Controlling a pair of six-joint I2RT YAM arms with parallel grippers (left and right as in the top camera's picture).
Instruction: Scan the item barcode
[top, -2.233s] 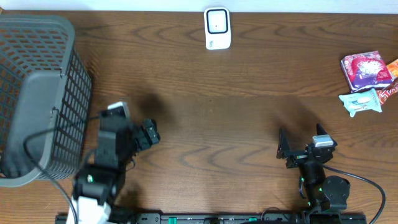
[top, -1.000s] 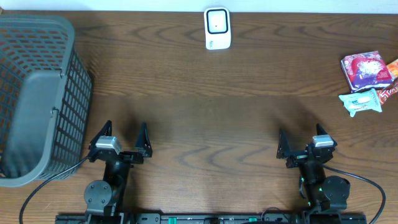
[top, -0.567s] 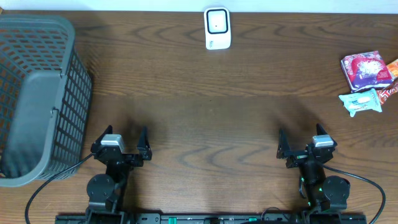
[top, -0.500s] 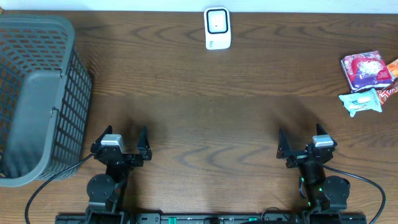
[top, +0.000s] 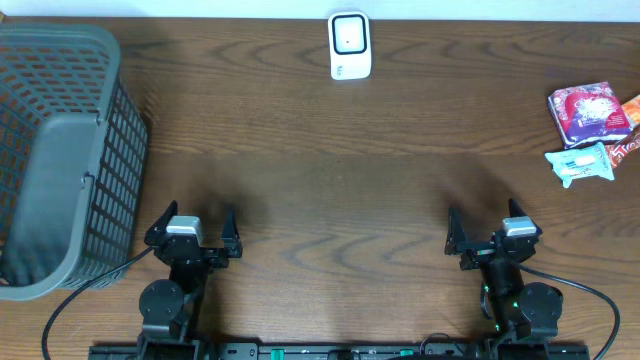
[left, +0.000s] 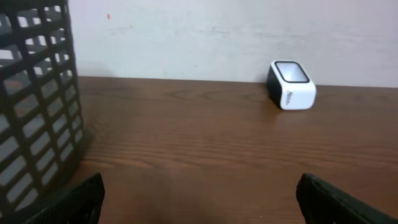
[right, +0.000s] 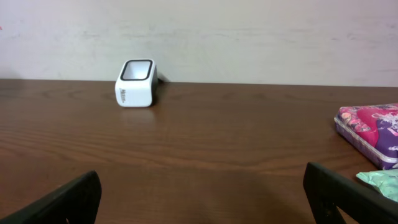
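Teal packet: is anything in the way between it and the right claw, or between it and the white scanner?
Nothing visible does. Only bare table lies between the open right gripper and the teal packet, and between that packet and the scanner. The pink packet lies close behind it, just beside that path.

Entry 1, white barcode scanner (left: 291, 85): one short line of dark lettering on its side face, too small to read (equally blurred in the right wrist view).
Entry 2, pink-and-purple packet (top: 589, 111): printed pattern, no word legible.
Readable text: none.
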